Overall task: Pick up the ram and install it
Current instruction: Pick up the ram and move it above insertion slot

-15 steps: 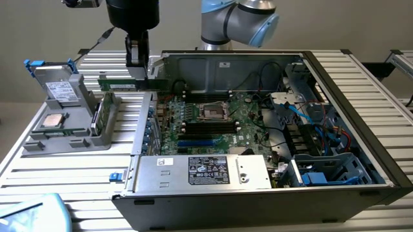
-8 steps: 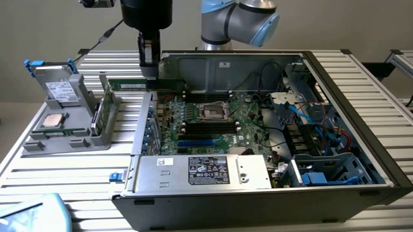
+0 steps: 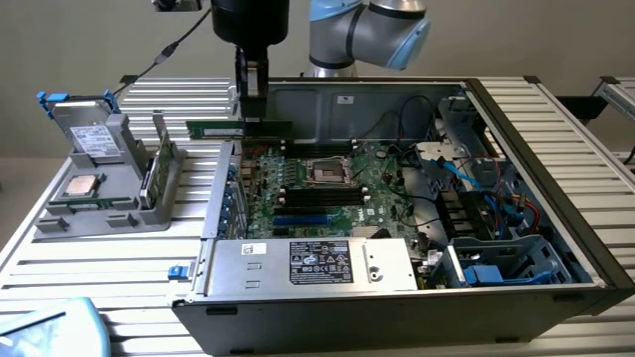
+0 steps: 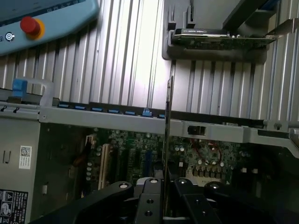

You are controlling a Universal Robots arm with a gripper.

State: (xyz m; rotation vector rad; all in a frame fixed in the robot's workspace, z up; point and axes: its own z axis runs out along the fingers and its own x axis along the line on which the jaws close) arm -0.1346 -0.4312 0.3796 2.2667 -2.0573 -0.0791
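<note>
Where it hangs over the case's (image 3: 397, 320) far left edge, we list the ram (image 3: 220, 129): pinched across its faces by the nearly closed gripper (image 3: 254, 113), long edge down, presumably to meet the motherboard (image 3: 382, 177) slots.

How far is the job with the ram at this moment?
Done: the hand is closed on the ram, which is raised in the air. In hand: the ram hangs over the edge of the open computer case. Left: it is not yet seated on the motherboard.
</note>
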